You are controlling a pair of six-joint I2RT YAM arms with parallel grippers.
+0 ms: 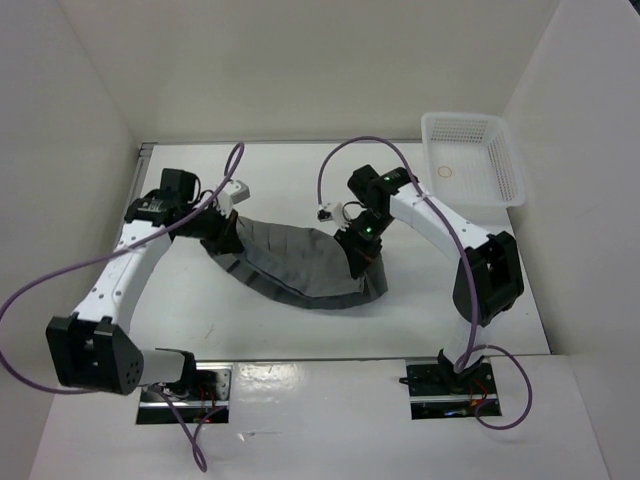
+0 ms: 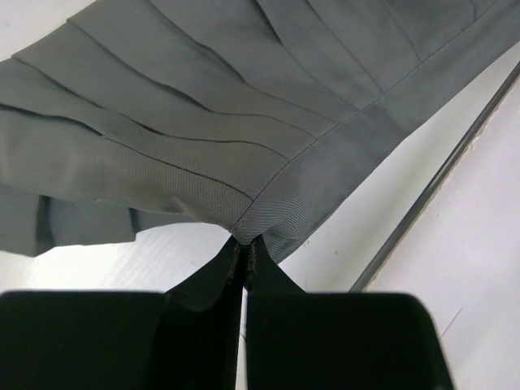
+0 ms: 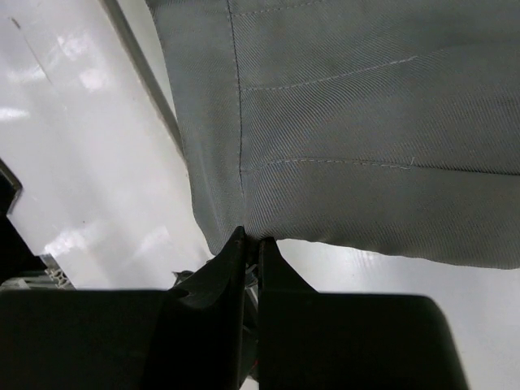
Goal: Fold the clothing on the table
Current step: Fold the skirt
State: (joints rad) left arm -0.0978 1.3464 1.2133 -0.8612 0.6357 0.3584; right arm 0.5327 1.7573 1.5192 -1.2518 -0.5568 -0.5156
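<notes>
At the near edge of the table [image 1: 280, 330], two robot arms reach forward from their mounts to a grey pleated skirt [image 1: 300, 262] that lies across the middle of the white surface, sagging in a shallow arc between them. The left gripper [image 2: 244, 244] has its jaws pinched tight on the skirt's left corner, where the pleats meet a plain band. The right gripper [image 3: 250, 237] is likewise clamped on the opposite corner, along a stitched hem.

The job looks to be at an early stage: both ends are gripped, but no finished, flattened fold can be made out, and the cloth has yet to be brought over on itself and smoothed.

Purple cables [image 1: 235, 160] loop above each arm, clear of the fabric. Farther back, a white mesh basket [image 1: 478, 196] sits in the far right corner, well apart from the skirt, and a thin metal rail [image 1: 140, 170] runs along the left edge below the white walls.
</notes>
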